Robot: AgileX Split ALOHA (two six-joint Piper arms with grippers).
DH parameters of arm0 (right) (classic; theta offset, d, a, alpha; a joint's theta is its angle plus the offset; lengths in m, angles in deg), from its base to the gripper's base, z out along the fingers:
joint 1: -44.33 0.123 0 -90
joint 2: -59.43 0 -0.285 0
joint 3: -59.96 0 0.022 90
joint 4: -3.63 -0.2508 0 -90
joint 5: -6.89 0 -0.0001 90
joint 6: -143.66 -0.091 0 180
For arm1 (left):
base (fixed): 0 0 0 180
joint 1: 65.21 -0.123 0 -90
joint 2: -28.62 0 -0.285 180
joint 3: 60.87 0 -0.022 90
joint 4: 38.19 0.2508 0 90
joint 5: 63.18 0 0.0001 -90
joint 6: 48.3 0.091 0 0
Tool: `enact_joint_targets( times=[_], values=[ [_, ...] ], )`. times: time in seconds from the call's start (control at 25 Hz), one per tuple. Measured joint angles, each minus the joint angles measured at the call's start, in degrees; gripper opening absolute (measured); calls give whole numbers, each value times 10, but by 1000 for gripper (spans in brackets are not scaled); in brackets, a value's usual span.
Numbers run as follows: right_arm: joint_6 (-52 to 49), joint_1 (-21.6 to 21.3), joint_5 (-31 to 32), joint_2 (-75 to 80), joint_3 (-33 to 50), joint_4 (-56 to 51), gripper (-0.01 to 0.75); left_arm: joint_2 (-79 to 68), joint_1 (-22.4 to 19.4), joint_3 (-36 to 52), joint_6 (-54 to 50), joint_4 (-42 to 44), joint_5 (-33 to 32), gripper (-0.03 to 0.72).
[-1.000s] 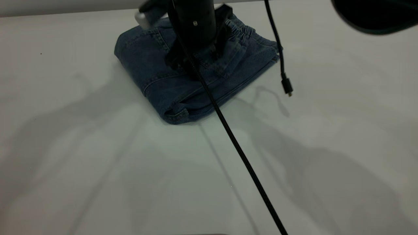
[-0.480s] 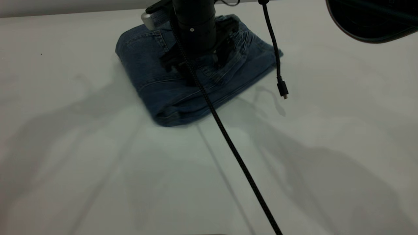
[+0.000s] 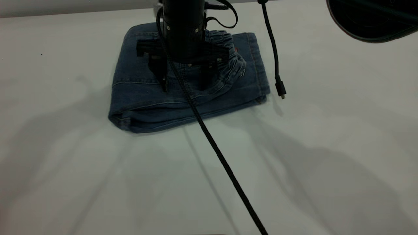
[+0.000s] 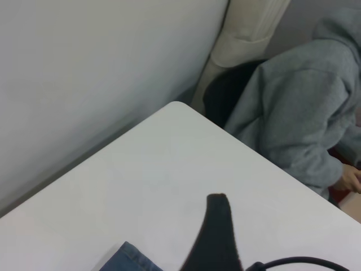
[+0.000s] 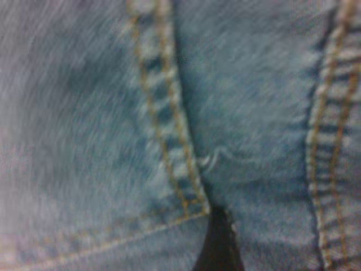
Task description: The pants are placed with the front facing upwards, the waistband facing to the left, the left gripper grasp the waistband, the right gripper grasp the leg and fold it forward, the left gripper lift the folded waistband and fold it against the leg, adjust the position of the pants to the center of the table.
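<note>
Looking down from the outside camera, I see the pants (image 3: 140,98) folded into a fat bundle. They lie on the table (image 3: 326,163), near its far edge and a bit left of the middle. The waistband (image 3: 230,60) sits on top of the bundle, all bunched up, on the right part.

The right claw (image 3: 183,83) comes straight down onto the pants. Its two fingers (image 3: 162,80) are spread wide apart. Both tips press on the blue cloth just beside the waistband. Nothing is pinched between them.

My right wrist camera is very close to the cloth. It shows only blue denim (image 5: 84,113) with tan stitching (image 5: 169,141) and one dark tip at the edge.

A thick black cord (image 3: 228,169) runs from that arm across the table toward the near edge. A thin cable with a small plug (image 3: 281,89) hangs just beside the right edge of the pants.

The left claw (image 4: 217,237) hangs above a table corner, with a little corner of the pants (image 4: 127,261) close by. I cannot tell if that claw is open or closed. A person in a grey hoodie (image 4: 299,118) sits past the corner.
</note>
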Motion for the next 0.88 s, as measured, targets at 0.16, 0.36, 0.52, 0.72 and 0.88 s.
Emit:
enact_joint_targets(
  times=[0.16,0.36,0.52,0.72,0.88],
  values=[
    [-73,0,-4,-1,0,-1,491,0,0,0,0,0,-4,570],
    [-79,1,4,-2,-14,4,491,0,0,0,0,0,-6,570],
    [-40,1,21,6,-89,33,491,0,0,0,0,0,-7,570],
    [45,1,22,5,-217,36,491,6,0,0,0,1,-11,570],
    [148,1,32,-28,-250,29,491,42,0,0,0,10,-13,570]
  ],
)
